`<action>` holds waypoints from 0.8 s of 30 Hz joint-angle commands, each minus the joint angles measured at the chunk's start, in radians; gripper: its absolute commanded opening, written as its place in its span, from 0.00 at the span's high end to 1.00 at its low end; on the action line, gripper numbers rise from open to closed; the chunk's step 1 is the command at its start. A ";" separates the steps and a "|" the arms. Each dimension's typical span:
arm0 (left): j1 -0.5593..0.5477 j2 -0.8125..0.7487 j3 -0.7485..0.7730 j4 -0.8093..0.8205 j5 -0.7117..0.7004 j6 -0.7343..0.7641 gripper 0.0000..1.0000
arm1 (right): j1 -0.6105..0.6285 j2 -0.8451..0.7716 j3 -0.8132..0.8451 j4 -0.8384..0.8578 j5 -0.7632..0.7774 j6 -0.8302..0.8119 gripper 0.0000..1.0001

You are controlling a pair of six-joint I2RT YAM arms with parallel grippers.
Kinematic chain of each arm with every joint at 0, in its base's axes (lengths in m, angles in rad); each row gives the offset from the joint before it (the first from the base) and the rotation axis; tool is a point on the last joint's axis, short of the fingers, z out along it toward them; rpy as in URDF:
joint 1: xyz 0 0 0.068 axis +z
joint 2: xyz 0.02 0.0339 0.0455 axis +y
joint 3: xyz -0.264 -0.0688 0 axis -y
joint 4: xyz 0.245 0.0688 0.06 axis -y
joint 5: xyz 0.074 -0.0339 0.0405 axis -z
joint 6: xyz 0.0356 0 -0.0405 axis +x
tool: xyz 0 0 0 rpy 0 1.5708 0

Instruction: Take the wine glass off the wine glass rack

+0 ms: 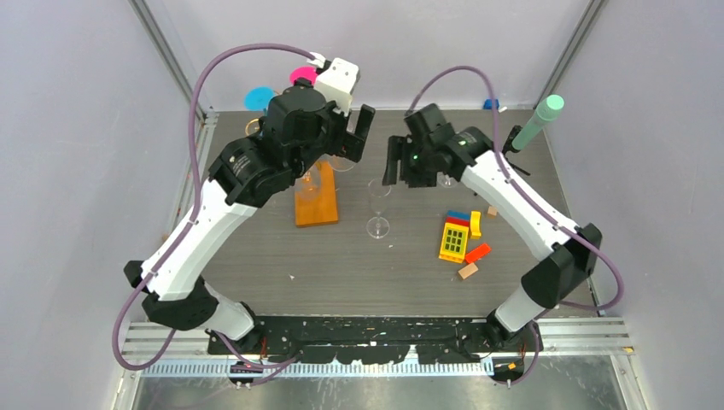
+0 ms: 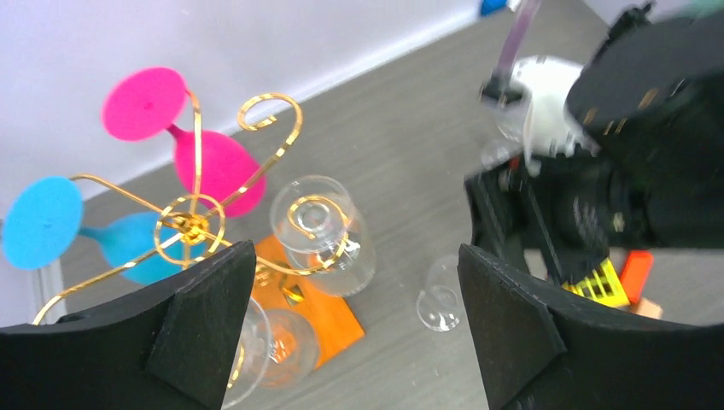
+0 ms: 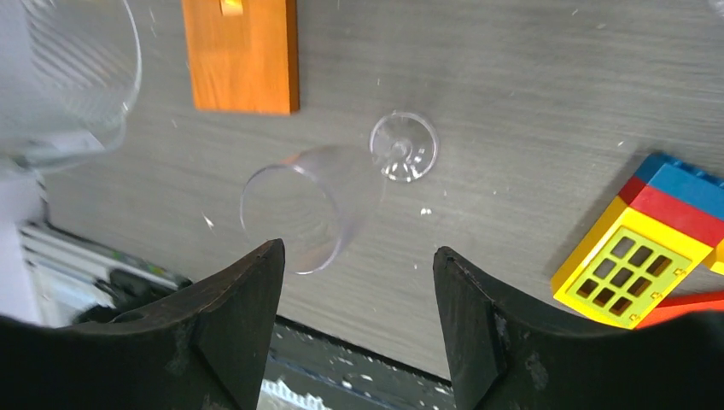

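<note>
Nearest to the arm bases, the dark table (image 1: pixel 359 273) is bare over a wide strip, so there is free room along the near edge. A little further, on the right side, lies a small group of toy blocks (image 1: pixel 459 239), apart from everything else.

In the middle of the table the wine glass (image 1: pixel 376 205) stands upright on its foot, off the rack, with bare table in front of it and to its right. The rack (image 1: pixel 316 209) stands just to its left on an orange wooden base, and the two do not touch.

The left arm (image 1: pixel 196 239) rises from its base, leans toward the far side and bends over the rack. The left gripper (image 2: pixel 352 260) hangs above the gold wire arms. Its fingers stand wide apart and hold nothing. Under it a pink glass (image 2: pixel 209 162), a blue glass (image 2: pixel 128 239) and some clear glasses (image 2: pixel 324 235) hang from the wire arms.

The right arm (image 1: pixel 521 205) reaches inward from the right side, and the right gripper (image 3: pixel 359 252) hovers over the table near the wine glass. Its fingers are also apart; the glass shows below the gap and they do not touch it.

At the far right a stick (image 1: pixel 538 122) with a mint-green tip leans near the side wall.
</note>
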 commanded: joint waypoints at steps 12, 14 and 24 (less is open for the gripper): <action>0.039 -0.191 -0.221 0.401 -0.295 0.069 0.08 | 0.094 0.163 0.128 -0.126 0.057 -0.135 0.46; 0.044 -0.203 -0.234 0.414 -0.299 0.071 0.07 | 0.099 0.174 0.139 -0.122 0.070 -0.133 0.47; 0.055 -0.221 -0.258 0.428 -0.319 0.081 0.07 | 0.113 0.202 0.188 -0.109 0.151 -0.114 0.74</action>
